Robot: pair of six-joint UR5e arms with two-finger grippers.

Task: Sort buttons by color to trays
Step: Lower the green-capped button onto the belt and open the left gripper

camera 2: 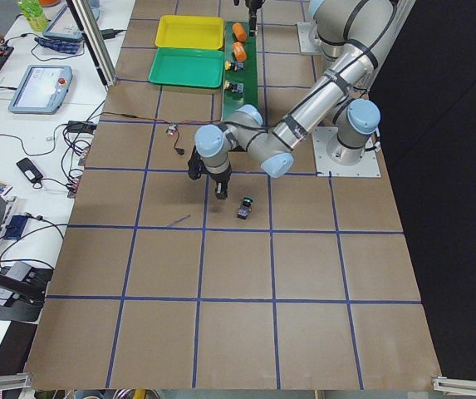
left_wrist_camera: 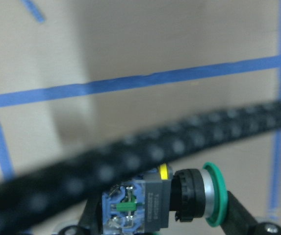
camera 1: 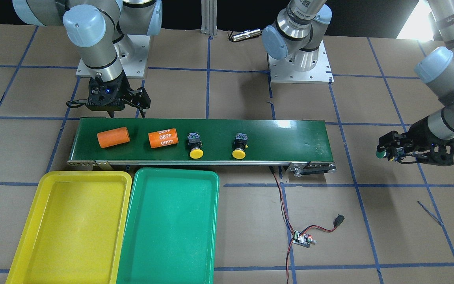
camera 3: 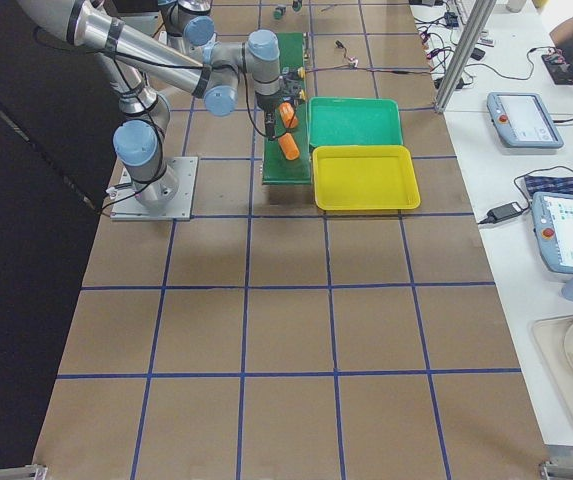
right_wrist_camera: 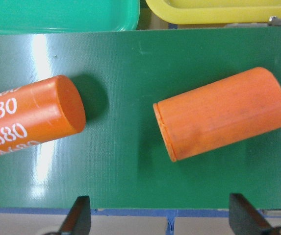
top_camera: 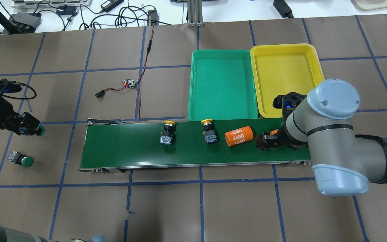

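1. The tabletop (camera 1: 242,221) is brown, crossed by a grid of blue tape lines.
2. The conveyor belt (camera 1: 282,136) is dark green, with a silver rail along its lower edge in the front-facing view.
3. The yellow tray (camera 1: 73,225) is bright yellow, and the green tray (camera 1: 172,228) is a lighter green than the belt.
4. The left belt button (camera 1: 196,146) and the right belt button (camera 1: 239,146) have yellow caps on black-grey bodies.
5. The held button (left_wrist_camera: 179,200) has a green cap, a silver collar and a blue-grey body with a yellow band.
6. The loose button (top_camera: 21,159), at the left of the overhead view, has a green cap and a dark body.
7. The plain cylinder (camera 1: 113,137) is orange. The printed cylinder (camera 1: 163,138) is orange with white "4680".
8. The left tool (top_camera: 34,129) and the right tool (right_wrist_camera: 162,220) are black.
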